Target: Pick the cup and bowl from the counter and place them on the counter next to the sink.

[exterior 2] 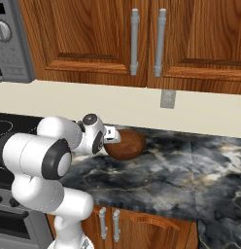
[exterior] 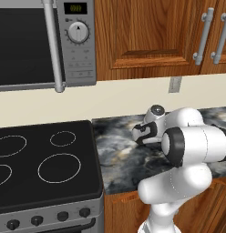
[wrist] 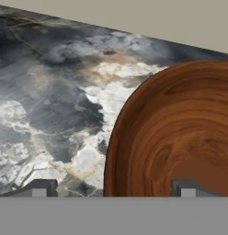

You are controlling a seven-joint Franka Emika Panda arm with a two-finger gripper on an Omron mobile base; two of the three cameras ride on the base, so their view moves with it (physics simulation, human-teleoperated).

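The jaws stand wide apart astride the rim of the bowl [wrist: 175, 137], upright on the counter [wrist: 60, 105].

White Franka arm [exterior 2: 49, 160] with dark joints folds forward and low, wrist level; its two-finger end effector [wrist: 113, 187] gapes wide, dark fingertips [wrist: 40, 187] spread, gripping nothing.

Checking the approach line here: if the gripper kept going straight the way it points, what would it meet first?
Most likely the bowl: the open gripper straddles its near rim, one fingertip over the inside, one over bare counter. Depth to the rim is unclear.
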